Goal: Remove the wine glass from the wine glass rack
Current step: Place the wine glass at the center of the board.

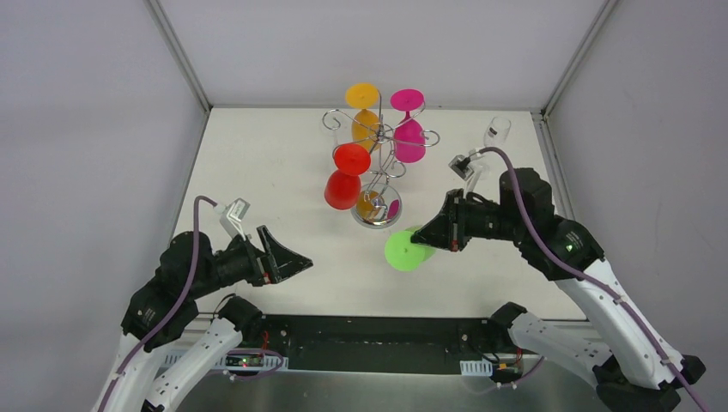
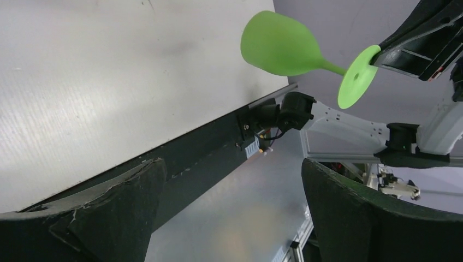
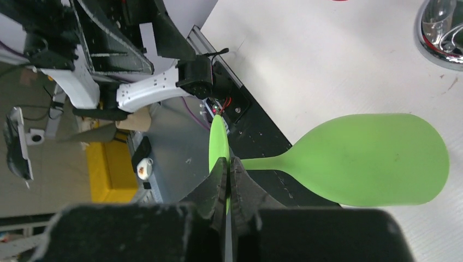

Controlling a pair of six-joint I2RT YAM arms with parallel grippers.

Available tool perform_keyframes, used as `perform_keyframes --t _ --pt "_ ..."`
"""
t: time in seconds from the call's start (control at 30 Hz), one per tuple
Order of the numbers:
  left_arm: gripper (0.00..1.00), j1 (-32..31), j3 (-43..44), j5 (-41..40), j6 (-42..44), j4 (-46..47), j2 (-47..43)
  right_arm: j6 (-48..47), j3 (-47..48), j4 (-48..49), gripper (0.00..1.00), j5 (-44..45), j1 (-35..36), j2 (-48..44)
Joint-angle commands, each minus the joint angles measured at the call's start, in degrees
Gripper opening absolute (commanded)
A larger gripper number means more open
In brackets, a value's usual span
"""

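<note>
The green wine glass (image 1: 403, 251) is off the wine glass rack (image 1: 378, 137) and hangs upside down in the air, in front of the rack's chrome base (image 1: 376, 213). My right gripper (image 1: 432, 240) is shut on the rim of its round foot (image 3: 217, 139), and its bowl (image 3: 371, 158) points away from the fingers. The left wrist view shows the same glass (image 2: 281, 46) held by the right gripper (image 2: 385, 54). My left gripper (image 1: 296, 259) stands wide open near the table's front left, with nothing between its fingers (image 2: 136, 196).
A red glass (image 1: 343, 180), an orange glass (image 1: 364, 112) and a magenta glass (image 1: 409, 129) hang upside down on the rack. A clear glass (image 1: 496, 130) stands at the back right corner. Grey walls close in the table on three sides.
</note>
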Motion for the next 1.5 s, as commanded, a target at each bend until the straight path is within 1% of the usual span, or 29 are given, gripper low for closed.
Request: perform_keyframes --t 0.0,0.13,0.33,0.5,0.6,0.73,0.87,1.0,1.1,1.27,1.47 --pt "0.99 -0.4 2.0 5.8 -4.1 1.1 2.0 -6.4 0.1 4.3 0.00 4.4 5.0 -1.7" --pt "0.99 -0.4 2.1 9.1 -6.3 2.1 3.5 -9.5 0.4 6.1 0.00 6.4 10.2 -0.4" --pt "0.99 -0.5 1.4 14.9 -10.2 3.6 5.9 -16.0 1.8 8.4 0.00 11.8 20.0 4.1" --pt "0.99 -0.5 0.1 18.4 -12.5 5.8 7.5 -21.2 3.6 12.5 0.00 17.0 27.7 7.9" --pt "0.99 -0.5 -0.5 19.6 -13.4 6.9 7.9 -23.2 4.9 13.6 0.00 18.1 29.9 10.5" --pt "0.99 -0.4 -2.3 21.7 -14.6 9.0 8.5 -25.4 4.7 17.7 0.00 18.8 33.0 12.0" --pt "0.99 -0.5 -3.6 22.2 -15.2 10.5 8.7 -29.5 5.3 19.0 0.00 22.1 36.9 13.4" --pt "0.99 -0.5 -4.6 22.5 -15.6 12.0 8.7 -33.1 4.7 21.5 0.00 23.6 39.8 14.0" --pt "0.98 -0.4 -5.5 22.6 -15.9 12.8 8.9 -34.9 4.2 23.7 0.00 24.6 41.5 14.5" --pt "0.98 -0.5 -6.5 23.2 -16.4 14.3 9.0 -37.5 6.0 24.0 0.00 26.3 43.7 16.8" --pt "0.96 -0.5 -7.3 23.8 -16.6 15.3 9.3 -38.9 7.9 25.5 0.00 26.2 45.6 20.0"
